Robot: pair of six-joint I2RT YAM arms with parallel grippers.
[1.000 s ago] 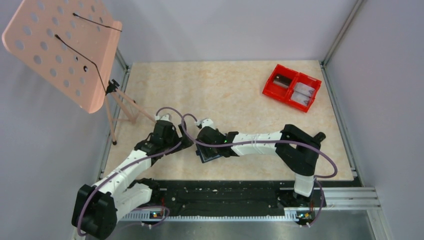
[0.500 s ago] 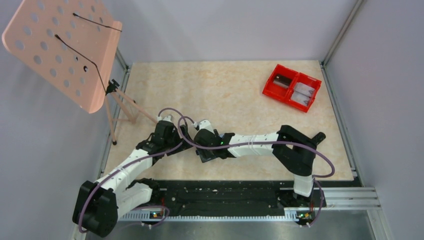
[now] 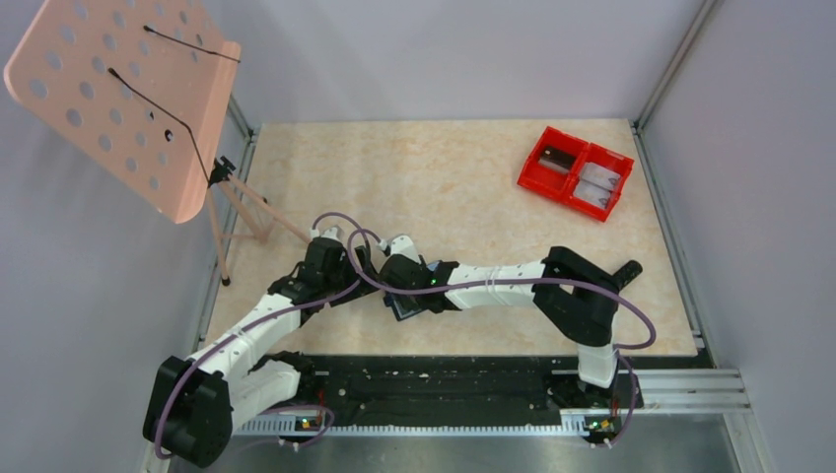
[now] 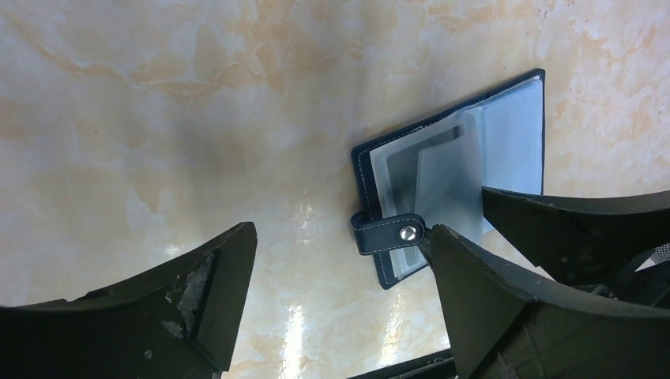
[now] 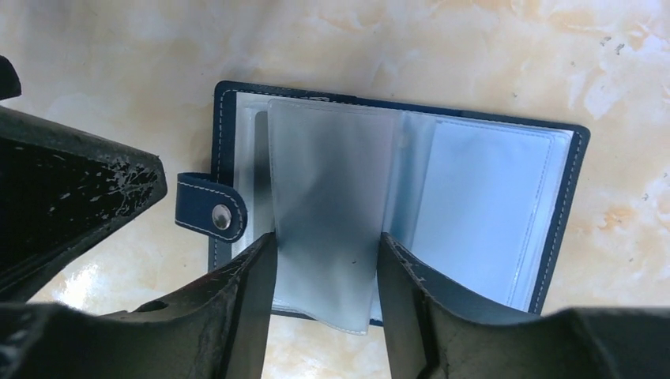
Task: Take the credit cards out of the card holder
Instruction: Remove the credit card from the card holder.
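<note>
Open flat on the beige marbled table (image 3: 473, 177), close to its near edge and left of centre: a small thin navy-blue bifold card holder (image 5: 490, 197) with pale blue-grey inner faces and clear pockets, inner side up. Mostly hidden in the top view beneath the two wrists. On the side facing the left arm: a short navy strap (image 5: 207, 209) with white stitching and a metal snap, folded over the holder's edge onto its inner face.

Directly above the holder: the right gripper (image 5: 325, 241), black fingers (image 5: 245, 300) partly closed and set against the two long edges of one of the holder's thin, pale grey, frosted plastic pocket pages (image 5: 324, 181), gripping it across its width. Raised over the middle of the holder, with one short end overhanging the holder's edge.

Just left of the holder, low over the table: the left gripper (image 4: 336, 237), jaws spread wide, holding nothing. Snap end of the strap just beside one black fingertip (image 4: 450, 253); touching or apart, cannot tell.

Showing through a clear pocket in the left wrist view: a darker grey card (image 4: 411, 162), tucked inside.

At the far right of the table, well apart from both arms: a red plastic two-compartment bin (image 3: 552, 195) with flat grey pieces inside, too small to identify. At the far left: a pink perforated sheet-music stand (image 3: 118, 99) on thin legs.
</note>
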